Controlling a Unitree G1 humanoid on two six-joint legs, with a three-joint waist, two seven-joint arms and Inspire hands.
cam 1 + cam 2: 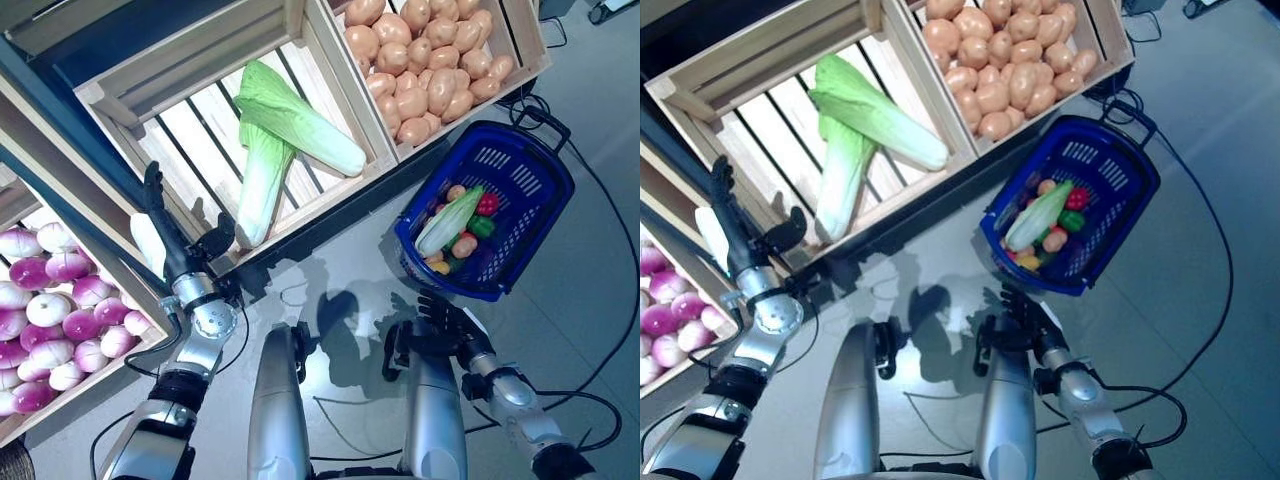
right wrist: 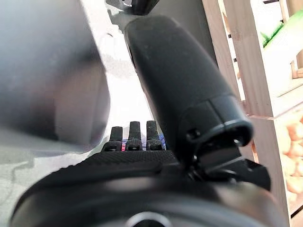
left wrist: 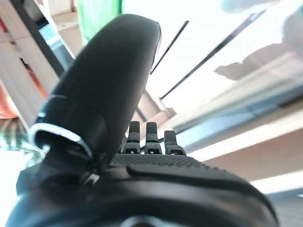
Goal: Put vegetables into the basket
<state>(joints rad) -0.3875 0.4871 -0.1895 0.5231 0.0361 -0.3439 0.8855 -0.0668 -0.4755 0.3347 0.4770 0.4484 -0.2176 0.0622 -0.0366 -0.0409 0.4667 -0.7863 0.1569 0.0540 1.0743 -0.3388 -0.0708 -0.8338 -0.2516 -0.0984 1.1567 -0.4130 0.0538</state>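
Left hand (image 1: 190, 255): I have it raised at the front rim of the cabbage crate (image 1: 330, 60), fingers straight and spread, holding nothing.
Cabbages (image 1: 262, 180): two lying crossed in the crate, just right of my fingers; long axis runs front to back.
Right hand (image 1: 445, 325): low, fingers relaxed, empty.
Basket (image 1: 540, 195): on the floor, nearer the right hand.

Wooden crates (image 1: 330, 60) on grey floor (image 1: 590, 300), and a blue basket of vegetables.

You get bright, even overhead light in the eye views, casting soft shadows on the floor (image 1: 340, 330) at lower centre. The left wrist view glares white at upper right; both thumbs show fairly sharp.
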